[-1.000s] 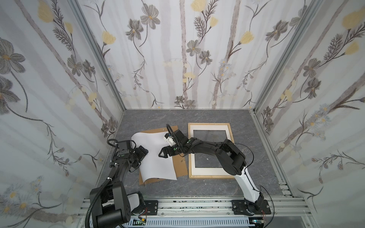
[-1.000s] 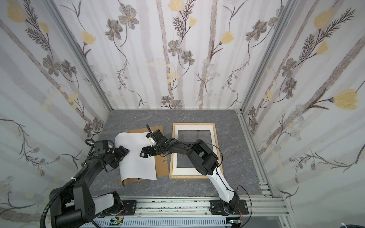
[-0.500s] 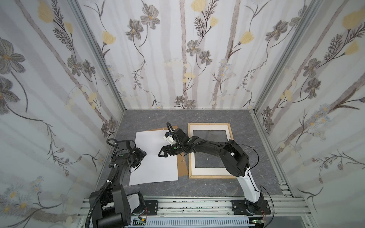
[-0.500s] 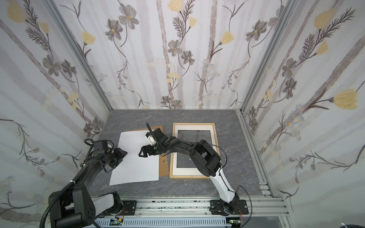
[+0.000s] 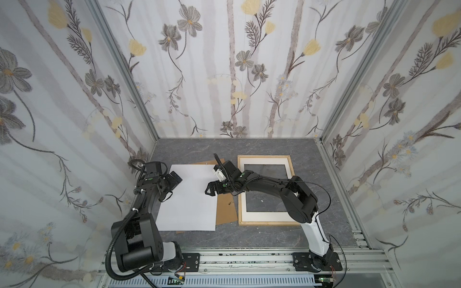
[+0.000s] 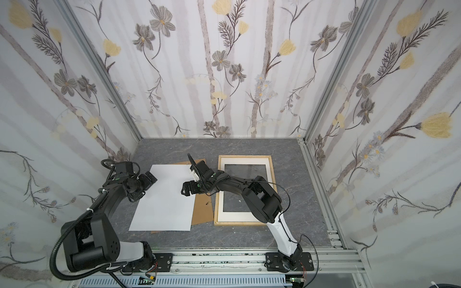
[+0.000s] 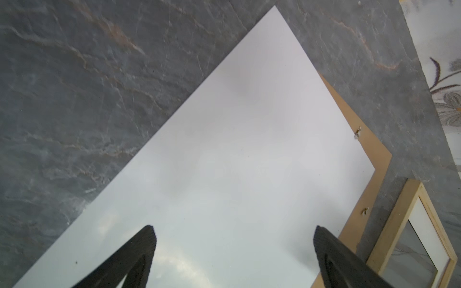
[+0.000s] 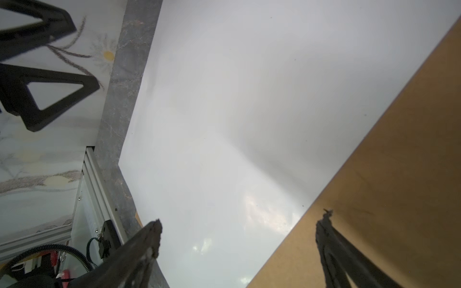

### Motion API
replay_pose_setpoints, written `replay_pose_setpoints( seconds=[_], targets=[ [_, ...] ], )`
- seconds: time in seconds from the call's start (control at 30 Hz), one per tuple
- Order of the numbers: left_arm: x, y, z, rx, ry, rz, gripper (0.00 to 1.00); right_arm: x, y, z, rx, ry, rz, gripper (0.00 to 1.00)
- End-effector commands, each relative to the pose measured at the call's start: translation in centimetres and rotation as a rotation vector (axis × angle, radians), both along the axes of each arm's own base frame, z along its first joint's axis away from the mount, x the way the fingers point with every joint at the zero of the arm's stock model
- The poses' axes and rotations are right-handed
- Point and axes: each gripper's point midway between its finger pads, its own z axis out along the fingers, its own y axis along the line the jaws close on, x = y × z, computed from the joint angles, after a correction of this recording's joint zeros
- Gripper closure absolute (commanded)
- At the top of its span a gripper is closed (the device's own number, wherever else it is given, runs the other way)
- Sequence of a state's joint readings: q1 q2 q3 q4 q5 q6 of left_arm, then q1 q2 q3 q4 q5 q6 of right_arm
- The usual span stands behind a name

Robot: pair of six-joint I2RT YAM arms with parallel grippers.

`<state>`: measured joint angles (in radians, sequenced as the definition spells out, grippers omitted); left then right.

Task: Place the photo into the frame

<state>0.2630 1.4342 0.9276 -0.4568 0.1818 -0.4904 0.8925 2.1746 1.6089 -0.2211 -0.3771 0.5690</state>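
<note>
The photo (image 5: pixel 189 199) (image 6: pixel 164 202) lies flat with its plain white side up, on the grey floor and partly on a brown backing panel. The pale wooden frame (image 5: pixel 264 157) (image 6: pixel 245 157) lies to its right, with a white mat inside. My left gripper (image 5: pixel 173 185) (image 7: pixel 234 237) is open at the sheet's far left edge, and the photo (image 7: pixel 237 149) fills the space under its fingers. My right gripper (image 5: pixel 209 190) (image 8: pixel 237 229) is open over the photo's (image 8: pixel 224 112) right edge. One of its fingers is over the sheet, the other over the panel. Neither gripper holds anything.
The brown backing panel (image 5: pixel 225 209) (image 8: pixel 399 187) sticks out from under the photo on its right and far sides, with small metal clips on it. Floral walls close in the floor on three sides. An aluminium rail (image 5: pixel 249 259) runs along the near edge.
A second ago the photo was curled up at its left and near edges. Now it lies flat, shifted toward the left and near side. The right gripper has hardly moved.
</note>
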Motion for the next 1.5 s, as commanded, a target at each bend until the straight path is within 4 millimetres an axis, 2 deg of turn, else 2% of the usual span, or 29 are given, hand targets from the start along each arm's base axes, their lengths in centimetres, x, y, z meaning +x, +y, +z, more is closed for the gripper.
replay_pose_setpoints(
  seconds=[0.0, 0.17, 0.37, 0.53, 0.83, 0.97, 1.17, 1.47],
  targets=[
    [0.8, 2.4, -1.6, 0.072, 0.092, -0.012, 0.02, 0.0, -0.5, -1.0, -0.025, 0.03, -0.051, 0.03],
    [2.4, 3.4, -4.7, 0.07, 0.182, -0.033, 0.02, -0.6, -0.5, -1.4, 0.01, 0.058, -0.058, 0.0],
    [3.0, 2.2, -6.7, -0.011, 0.196, -0.037, 0.02, -0.8, -0.1, -2.3, 0.023, 0.087, -0.049, 0.0],
    [2.2, 0.9, -7.4, -0.03, 0.212, -0.062, 0.03, -0.4, 0.7, -2.6, 0.042, 0.103, -0.045, 0.0],
    [-1.1, -2.2, -10.4, -0.091, 0.275, -0.108, 0.04, 0.0, 1.5, -3.6, 0.089, 0.151, -0.038, 0.0],
    [-1.7, -3.5, -9.9, -0.104, 0.261, -0.129, 0.05, -0.2, 1.7, -3.9, 0.109, 0.168, -0.028, 0.0],
    [-2.0, -5.2, -8.0, -0.125, 0.218, -0.172, 0.04, -0.6, 2.1, -3.7, 0.158, 0.186, -0.014, 0.0],
    [-3.1, -6.1, -6.1, -0.14, 0.169, -0.196, 0.08, -0.8, 2.7, -3.2, 0.203, 0.2, 0.0, 0.0]
  ],
)
